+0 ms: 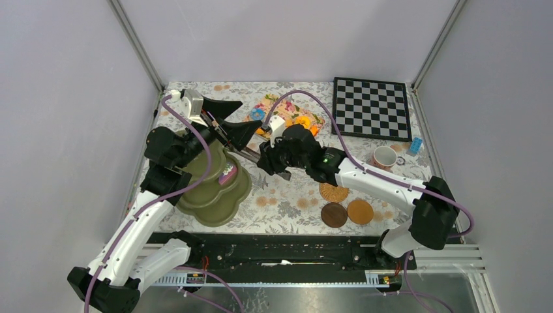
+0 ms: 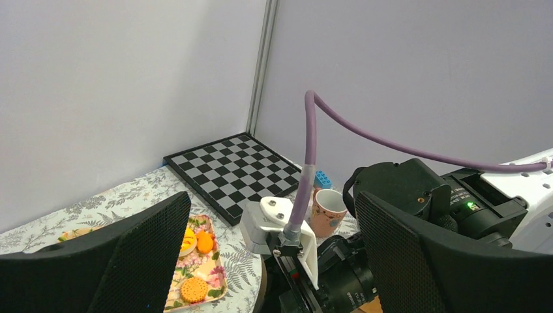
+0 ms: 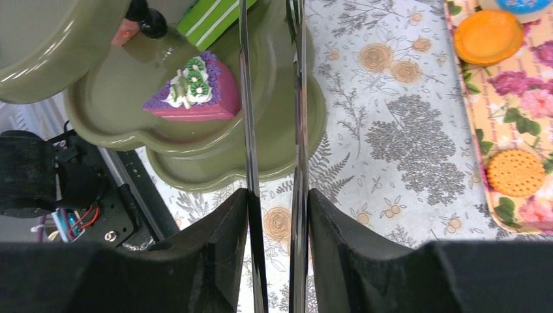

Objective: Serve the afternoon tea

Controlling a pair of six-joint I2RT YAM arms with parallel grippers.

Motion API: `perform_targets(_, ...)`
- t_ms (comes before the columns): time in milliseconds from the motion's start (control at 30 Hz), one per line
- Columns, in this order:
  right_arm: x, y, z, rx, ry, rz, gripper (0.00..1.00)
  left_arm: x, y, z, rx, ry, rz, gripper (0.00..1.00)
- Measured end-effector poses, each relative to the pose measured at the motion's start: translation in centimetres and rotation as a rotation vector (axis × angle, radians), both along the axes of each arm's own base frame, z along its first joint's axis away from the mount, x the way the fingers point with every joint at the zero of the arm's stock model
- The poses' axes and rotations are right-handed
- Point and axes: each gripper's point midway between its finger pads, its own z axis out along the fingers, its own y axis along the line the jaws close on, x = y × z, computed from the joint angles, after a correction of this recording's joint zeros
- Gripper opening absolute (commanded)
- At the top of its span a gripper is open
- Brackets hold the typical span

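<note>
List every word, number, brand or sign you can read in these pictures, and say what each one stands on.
No text can be read in any view.
On the pink mug there are small marks, too blurred to tell whether they are letters.
On the chessboard there are only plain squares, with no letters or numbers visible.
On the metal tongs no stamp is visible.

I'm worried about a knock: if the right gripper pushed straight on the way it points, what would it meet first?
Most likely the olive-green stand: the metal tongs held in the right gripper reach over its scalloped rim, beside the cake slice. Depth is unclear; it might pass above.
</note>
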Motion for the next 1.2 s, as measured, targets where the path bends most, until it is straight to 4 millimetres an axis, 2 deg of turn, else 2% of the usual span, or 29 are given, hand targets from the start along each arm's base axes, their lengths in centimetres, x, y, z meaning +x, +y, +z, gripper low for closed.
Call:
perform_targets(233, 0.9, -0.8, 1.0, 0.001, -0.034, -0.067, 0.49, 0.0, -0.1, 0.0, 0.000, 0.000, -0.002, 0.99)
perform_targets(367, 0.6, -1.0, 2.3, 0.030, -0.049, -0.064, 0.46, 0.0, -0.1, 0.0, 0.000, 0.000, -0.002, 0.99)
perform_targets(867, -0.9, 0.3, 1.2, 0.045, 0.027, 0.023, 0.42, -0.1, -0.1, 0.0, 0.000, 0.000, -0.003, 0.99)
perform_targets(1200, -2.0, 1.8, 1.7, 0.084, 0.051, 0.078, 0.42, -0.1, -0.1, 0.0, 0.000, 0.000, -0.003, 0.99)
